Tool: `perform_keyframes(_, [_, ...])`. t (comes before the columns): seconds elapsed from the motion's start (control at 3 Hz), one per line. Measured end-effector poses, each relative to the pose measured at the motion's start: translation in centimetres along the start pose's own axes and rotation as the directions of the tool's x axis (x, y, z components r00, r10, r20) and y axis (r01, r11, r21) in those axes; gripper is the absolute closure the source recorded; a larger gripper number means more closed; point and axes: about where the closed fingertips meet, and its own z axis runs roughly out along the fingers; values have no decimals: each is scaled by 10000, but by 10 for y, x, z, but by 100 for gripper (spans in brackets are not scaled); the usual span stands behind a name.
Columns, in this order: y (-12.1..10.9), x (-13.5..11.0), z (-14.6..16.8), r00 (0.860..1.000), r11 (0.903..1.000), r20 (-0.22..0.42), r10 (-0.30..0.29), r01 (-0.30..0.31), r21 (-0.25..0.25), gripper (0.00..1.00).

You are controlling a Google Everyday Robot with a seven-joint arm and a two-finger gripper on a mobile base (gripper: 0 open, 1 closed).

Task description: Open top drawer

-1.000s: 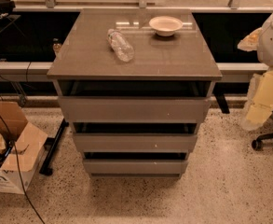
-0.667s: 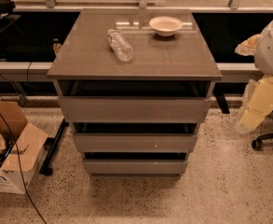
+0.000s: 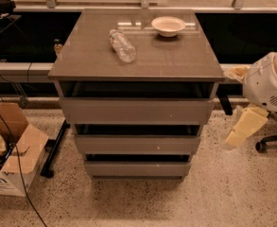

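Observation:
The top drawer is the widest grey handleless front, just under the cabinet's top, with a dark gap above it. Below it are the mid-sized front and the smallest front. My gripper is the cream-coloured piece hanging below the white arm housing. It is to the right of the cabinet, level with the top and middle fronts, and apart from them by a small stretch of floor. It holds nothing that I can see.
A clear plastic bottle lies on the cabinet top, and a white bowl stands behind it. An open cardboard box with cables is at the left. A chair base is at the right. The floor is speckled.
The arm and my gripper have moved left and down, closer to the cabinet's right side. The drawers, the bottle and the bowl have not moved.

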Motion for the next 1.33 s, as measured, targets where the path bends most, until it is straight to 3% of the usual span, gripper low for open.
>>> perform_keyframes(0.33, [-12, 11, 37, 9957, 9981, 707, 603, -590, -200, 0])
perform_keyframes(0.67, [-30, 21, 77, 9918, 9953, 944, 857, -809, -535, 0])
perform_keyframes(1.33, [-28, 22, 90, 9935, 9948, 691, 903, -866, -543, 0])
